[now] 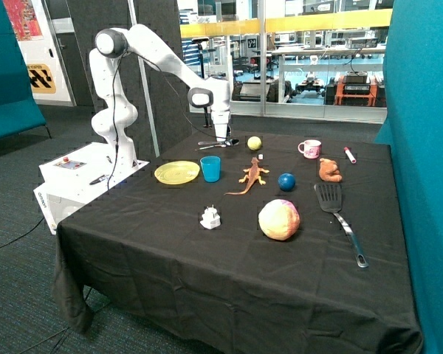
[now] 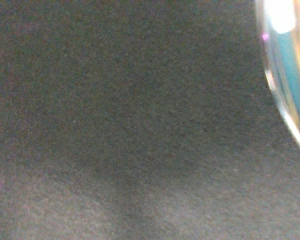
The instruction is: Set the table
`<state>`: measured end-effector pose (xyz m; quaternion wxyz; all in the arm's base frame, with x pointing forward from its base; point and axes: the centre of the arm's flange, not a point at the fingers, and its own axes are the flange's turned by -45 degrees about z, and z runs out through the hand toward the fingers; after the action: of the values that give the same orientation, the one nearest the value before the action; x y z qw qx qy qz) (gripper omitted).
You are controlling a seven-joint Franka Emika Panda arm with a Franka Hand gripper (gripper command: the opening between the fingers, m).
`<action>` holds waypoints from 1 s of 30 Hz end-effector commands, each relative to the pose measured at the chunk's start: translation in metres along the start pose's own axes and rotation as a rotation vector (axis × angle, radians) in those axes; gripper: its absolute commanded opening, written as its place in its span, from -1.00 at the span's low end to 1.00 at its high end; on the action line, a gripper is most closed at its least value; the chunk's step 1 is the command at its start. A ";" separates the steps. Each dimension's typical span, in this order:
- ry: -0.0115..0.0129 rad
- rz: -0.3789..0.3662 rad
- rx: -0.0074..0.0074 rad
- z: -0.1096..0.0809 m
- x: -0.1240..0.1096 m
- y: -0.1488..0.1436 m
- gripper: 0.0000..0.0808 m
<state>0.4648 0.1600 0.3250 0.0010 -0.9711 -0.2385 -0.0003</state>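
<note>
The table (image 1: 207,280) is draped in black cloth. On it near the robot's side lie a yellow plate (image 1: 177,173) and a blue cup (image 1: 210,169), standing side by side. Metal cutlery (image 1: 215,144), a spoon and what looks like a fork, lies behind the cup at the table's far edge. My gripper (image 1: 222,137) hangs straight down onto that cutlery, low against the cloth. The wrist view shows black cloth from very close and a shiny curved metal edge (image 2: 290,75) at the picture's side.
Also on the cloth are a yellow ball (image 1: 254,142), an orange lizard toy (image 1: 252,175), a blue ball (image 1: 286,181), a pink mug (image 1: 310,149), a brown soft toy (image 1: 329,170), a black spatula (image 1: 338,214), a big pink-yellow ball (image 1: 279,219) and a small white object (image 1: 210,217).
</note>
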 end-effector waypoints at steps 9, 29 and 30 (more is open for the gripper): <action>-0.0011 0.017 -0.0018 -0.038 -0.007 0.015 -1.00; -0.0011 0.077 -0.0019 -0.096 -0.024 0.054 -1.00; -0.0011 0.079 -0.0019 -0.098 -0.025 0.056 -1.00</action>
<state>0.4676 0.1202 0.3970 0.0001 -0.9767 -0.2148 -0.0001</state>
